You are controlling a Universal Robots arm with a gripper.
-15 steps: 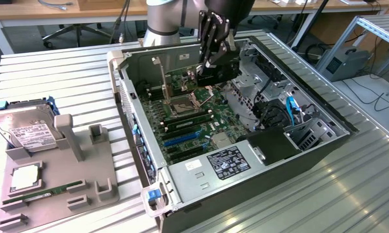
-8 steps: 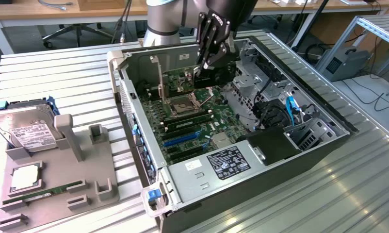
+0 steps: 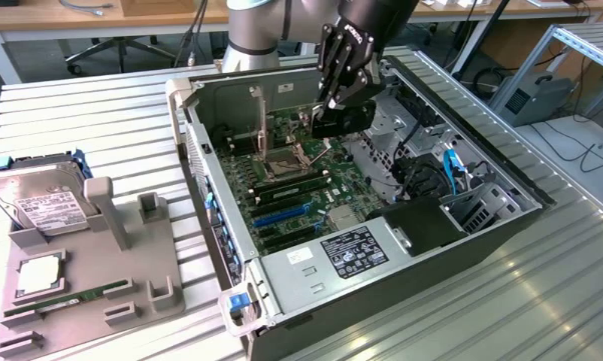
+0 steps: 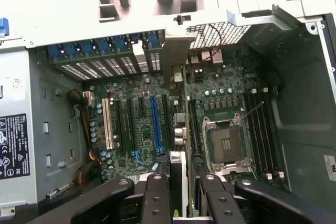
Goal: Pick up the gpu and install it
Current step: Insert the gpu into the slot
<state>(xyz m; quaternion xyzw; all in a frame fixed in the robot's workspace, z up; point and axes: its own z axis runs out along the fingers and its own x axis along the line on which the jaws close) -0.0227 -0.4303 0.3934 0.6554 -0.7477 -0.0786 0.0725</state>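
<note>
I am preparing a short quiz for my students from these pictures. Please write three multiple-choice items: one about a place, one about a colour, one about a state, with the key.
1. Where is the gpu?
A. On the grey holder beside the case
B. Held edge-on over the motherboard inside the case
C. On top of the power supply

2. What colour is the long slot next to the gpu in the wrist view?
A. Blue
B. Red
C. Yellow

3. How is the case?
A. Closed with its side panel
C. Standing upright
B. Lying on its side, open

Key:
1 B: the gripper grasps the card above the motherboard, bracket towards the rear wall.
2 A: it is blue, beside a white slot.
3 B: the open side faces up, the inside visible.
</note>
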